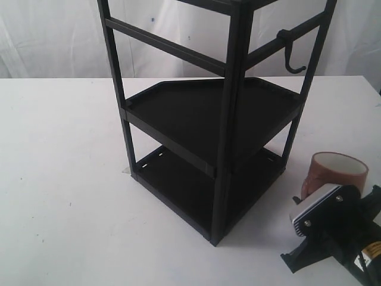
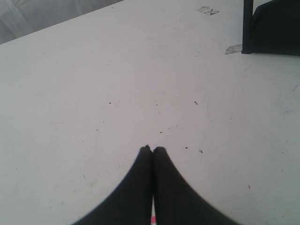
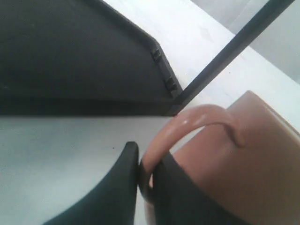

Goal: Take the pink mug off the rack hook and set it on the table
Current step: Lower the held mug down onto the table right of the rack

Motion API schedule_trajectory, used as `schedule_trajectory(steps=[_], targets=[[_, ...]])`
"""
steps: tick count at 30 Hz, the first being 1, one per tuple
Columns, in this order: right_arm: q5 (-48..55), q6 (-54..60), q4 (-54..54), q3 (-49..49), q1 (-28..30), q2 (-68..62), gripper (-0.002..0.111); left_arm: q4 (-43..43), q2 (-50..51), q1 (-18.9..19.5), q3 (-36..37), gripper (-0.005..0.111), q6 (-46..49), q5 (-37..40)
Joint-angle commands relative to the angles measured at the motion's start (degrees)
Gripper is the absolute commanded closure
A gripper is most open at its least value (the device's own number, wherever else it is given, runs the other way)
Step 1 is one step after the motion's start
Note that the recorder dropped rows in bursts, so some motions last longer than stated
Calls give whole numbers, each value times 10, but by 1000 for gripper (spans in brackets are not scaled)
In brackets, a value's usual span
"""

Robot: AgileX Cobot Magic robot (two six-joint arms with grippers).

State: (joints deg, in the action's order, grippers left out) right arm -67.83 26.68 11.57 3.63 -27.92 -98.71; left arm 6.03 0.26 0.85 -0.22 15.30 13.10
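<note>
One pink mug point(image 1: 336, 170) sits lower right, seemingly resting on the white counter point(image 1: 65, 179) beside one black rack point(image 1: 202, 113). The right claw point(image 3: 145, 158) pinches its handle. One rack hook point(image 1: 293, 56) hangs upper right. The left claw point(image 2: 152, 150) is closed.

This looks like a lab test setup. A plain white table point(image 1: 59, 196) stands before a wrinkled white sheet point(image 1: 47, 36). Tape scraps point(image 2: 233, 48) mark the black rack's point(image 1: 196, 113) foot.

Exterior view looks down on the rack point(image 1: 209, 113); both wrist views sit close above the shared table point(image 2: 93, 93).
</note>
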Motion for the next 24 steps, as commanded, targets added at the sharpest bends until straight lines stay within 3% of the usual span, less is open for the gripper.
schedule_trajectory(steps=[1,15,24], targets=[[-21,-21,-9,3,0,-23,108,2,-3,2,2,107,0,-2],[-21,-52,-28,11,0,-28,107,2,-3,2,2,107,0,-2],[-21,-78,-28,11,0,-28,81,2,-3,2,2,107,0,-2]])
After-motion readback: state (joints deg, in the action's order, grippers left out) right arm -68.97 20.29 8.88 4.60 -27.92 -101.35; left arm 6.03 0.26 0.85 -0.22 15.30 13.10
